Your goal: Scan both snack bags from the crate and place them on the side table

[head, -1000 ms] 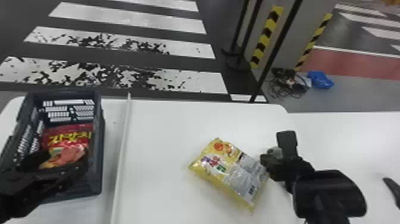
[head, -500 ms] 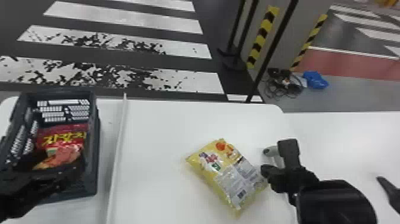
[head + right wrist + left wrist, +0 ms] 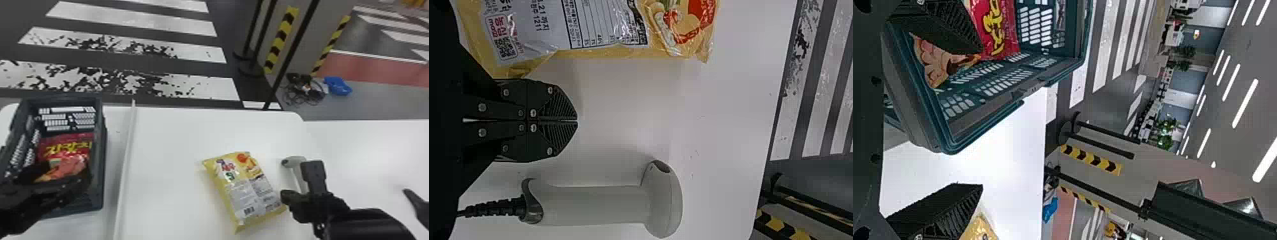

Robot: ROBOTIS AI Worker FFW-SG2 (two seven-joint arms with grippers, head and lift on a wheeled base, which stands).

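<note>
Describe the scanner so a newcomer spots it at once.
On the white table, find the yellow bag; to its right, beside the right tool, lies the scanner. It is pale grey and hammer-shaped; unlike the shiny printed bag, it is plain, with a dark cable at its handle.

Ceiling strips (image 3: pixel 1245 103): lit white, overhead source
Tabletop (image 3: pixel 172 137): bright, pale sheen toward right
Yellow bag (image 3: pixel 244 188): small glints on wrapper
Scanner (image 3: pixel 594 205): soft, faint shadow alongside

Large yellow lettering (image 3: pixel 68 148) on the red bag (image 3: pixel 65 157), fine print (image 3: pixel 244 193) and a barcode (image 3: pixel 249 209) on the yellow bag (image 3: pixel 243 188).
</note>
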